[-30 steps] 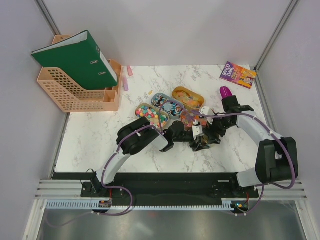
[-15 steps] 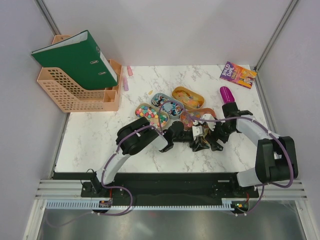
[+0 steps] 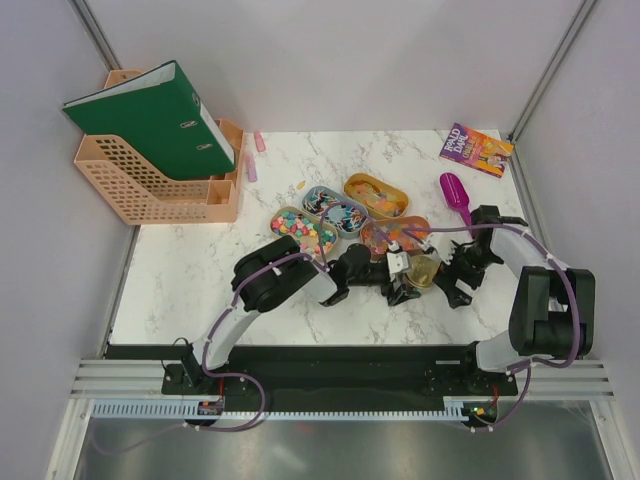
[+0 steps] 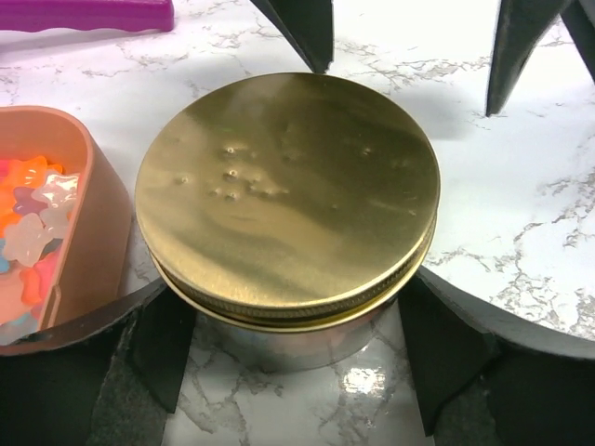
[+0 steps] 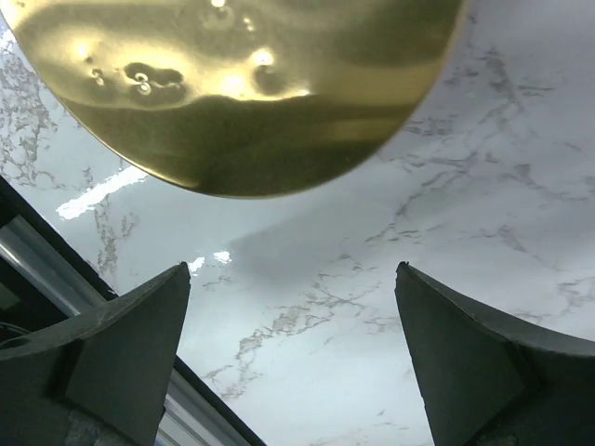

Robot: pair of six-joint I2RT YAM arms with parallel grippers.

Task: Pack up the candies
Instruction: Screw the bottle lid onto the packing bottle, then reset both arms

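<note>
The candies lie in oval trays: multicoloured bits (image 3: 303, 230), blue-wrapped pieces (image 3: 335, 208), yellow gummies (image 3: 375, 193) and orange-red gummies (image 3: 392, 236); these also show at the left edge of the left wrist view (image 4: 28, 232). A glass jar with a round gold lid (image 3: 424, 270) stands on the marble in front of the trays. My left gripper (image 3: 406, 282) is open around the jar (image 4: 288, 195), a finger (image 4: 163, 344) on each side of its body. My right gripper (image 3: 458, 274) is open and empty just right of the jar, with the lid (image 5: 232, 84) ahead of its fingers (image 5: 139, 325).
A purple scoop (image 3: 456, 192) lies on the table behind the right gripper; its handle shows in the left wrist view (image 4: 84, 14). A book (image 3: 476, 150) lies at the back right. A peach file rack with a green binder (image 3: 160, 150) stands at the back left.
My right gripper has drawn back to the right, off the jar, and the gold lid now shows on top. The left gripper has opened around the jar.
</note>
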